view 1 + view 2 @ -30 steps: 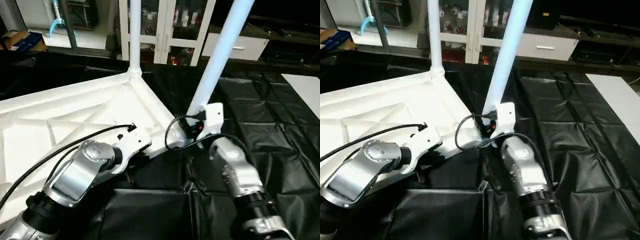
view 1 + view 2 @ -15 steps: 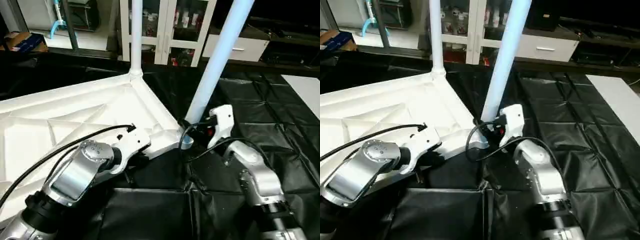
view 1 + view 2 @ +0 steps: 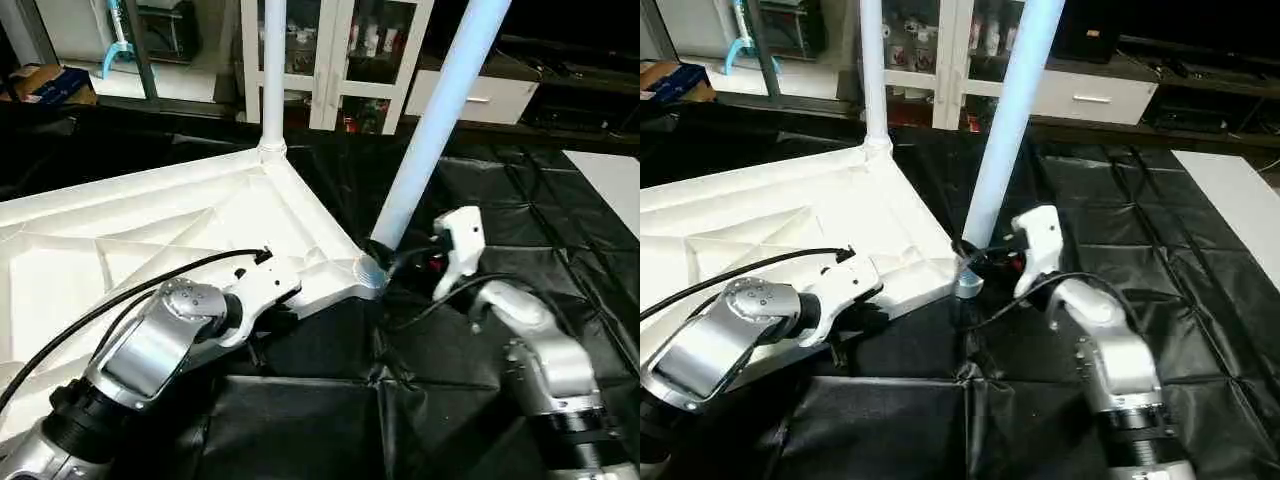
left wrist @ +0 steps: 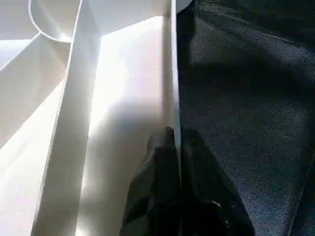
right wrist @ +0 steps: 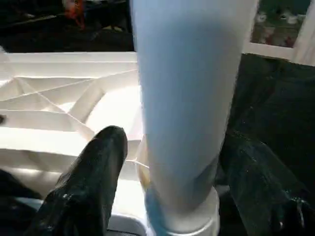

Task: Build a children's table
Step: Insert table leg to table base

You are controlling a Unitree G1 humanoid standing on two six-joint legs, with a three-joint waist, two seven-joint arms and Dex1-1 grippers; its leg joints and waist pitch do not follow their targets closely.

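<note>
The white table top [image 3: 150, 235] lies upside down, ribs up, on a black sheet. One white leg [image 3: 270, 70] stands upright in the far corner socket. A second leg [image 3: 440, 110] leans in the near corner socket [image 3: 370, 270]. My right gripper [image 5: 174, 140] is open and straddles this leg's base. One finger [image 5: 88, 187] stands clear of the leg, while the other finger [image 5: 261, 187] is close against it. My left gripper [image 4: 174, 135] is shut on the thin rim of the table top [image 4: 173, 73] near that corner, under my left forearm [image 3: 160, 345].
The black quilted sheet [image 3: 520, 200] spreads to the right and front. At the back stand a glass-door cabinet [image 3: 330, 50] and a white drawer unit [image 3: 490, 95]. A white surface [image 3: 610, 180] shows at the right edge and a box [image 3: 45, 80] at the far left.
My right arm has swung to the right around the leaning leg's base, uncovering the socket. The leg stays in the socket. My left arm has not moved.
</note>
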